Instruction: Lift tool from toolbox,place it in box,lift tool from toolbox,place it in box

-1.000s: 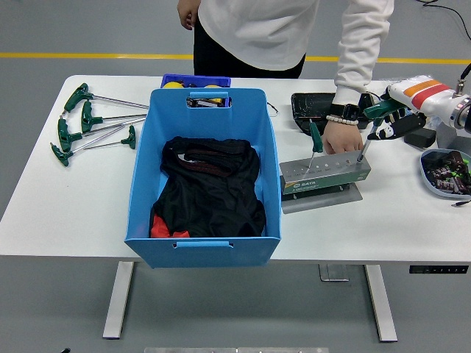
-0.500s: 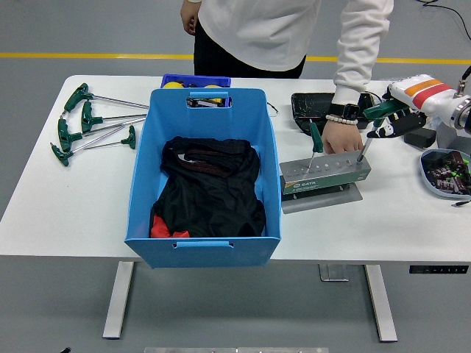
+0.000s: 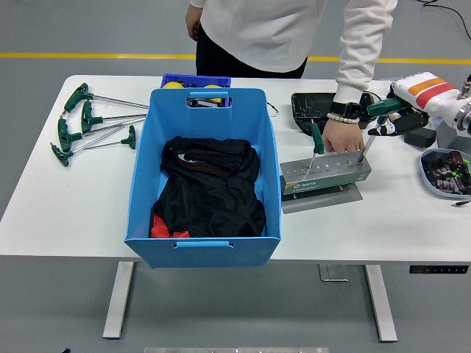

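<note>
Progress looked partial. We held our right hand (image 3: 394, 118) clamped on a green-handled T-wrench (image 3: 366, 145) seated in the grey tool rack (image 3: 324, 175), right of the blue plastic box (image 3: 204, 173); another wrench (image 3: 316, 137) waited.

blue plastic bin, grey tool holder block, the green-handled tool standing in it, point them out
blue plastic bin (image 3: 141, 184), head view, left wall
grey tool holder block (image 3: 324, 179), head view, front face
green-handled tool (image 3: 316, 137), head view, handle

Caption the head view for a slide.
Robot's right hand grips a T-handle tool in the rack that a person's hand steadies.
</note>
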Available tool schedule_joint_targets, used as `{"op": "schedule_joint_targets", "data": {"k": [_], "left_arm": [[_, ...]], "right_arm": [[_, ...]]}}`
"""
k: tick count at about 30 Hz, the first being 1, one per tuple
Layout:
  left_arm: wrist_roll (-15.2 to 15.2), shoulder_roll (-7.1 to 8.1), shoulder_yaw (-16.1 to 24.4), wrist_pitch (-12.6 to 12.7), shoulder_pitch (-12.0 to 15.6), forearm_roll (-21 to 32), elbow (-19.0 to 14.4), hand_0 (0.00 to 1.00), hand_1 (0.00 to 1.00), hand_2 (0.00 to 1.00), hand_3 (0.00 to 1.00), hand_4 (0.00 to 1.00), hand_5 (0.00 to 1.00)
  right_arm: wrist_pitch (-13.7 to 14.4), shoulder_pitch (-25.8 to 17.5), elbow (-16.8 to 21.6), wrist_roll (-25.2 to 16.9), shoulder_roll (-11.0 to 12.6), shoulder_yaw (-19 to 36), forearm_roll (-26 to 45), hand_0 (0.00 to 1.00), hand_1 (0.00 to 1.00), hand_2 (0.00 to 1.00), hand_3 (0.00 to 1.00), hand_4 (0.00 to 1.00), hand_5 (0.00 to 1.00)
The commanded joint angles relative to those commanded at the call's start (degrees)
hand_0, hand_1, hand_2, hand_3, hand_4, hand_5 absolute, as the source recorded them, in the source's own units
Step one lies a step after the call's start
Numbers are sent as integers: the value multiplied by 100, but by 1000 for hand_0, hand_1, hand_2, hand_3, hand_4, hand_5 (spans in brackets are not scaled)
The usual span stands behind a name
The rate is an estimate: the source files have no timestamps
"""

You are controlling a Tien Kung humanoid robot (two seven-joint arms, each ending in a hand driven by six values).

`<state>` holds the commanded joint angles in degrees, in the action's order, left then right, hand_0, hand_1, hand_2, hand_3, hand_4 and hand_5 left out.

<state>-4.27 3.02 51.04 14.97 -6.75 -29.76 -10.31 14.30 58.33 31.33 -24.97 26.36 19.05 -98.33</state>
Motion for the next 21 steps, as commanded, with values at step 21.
{"op": "schedule_joint_targets", "data": {"k": [21], "left_arm": [[-10,29,120,-6,57,-138,0,745,728,798,772,734,608]], "right_arm": [[-82,-8,626,71,369,397,137,2,2,2,2,998,820]]}}
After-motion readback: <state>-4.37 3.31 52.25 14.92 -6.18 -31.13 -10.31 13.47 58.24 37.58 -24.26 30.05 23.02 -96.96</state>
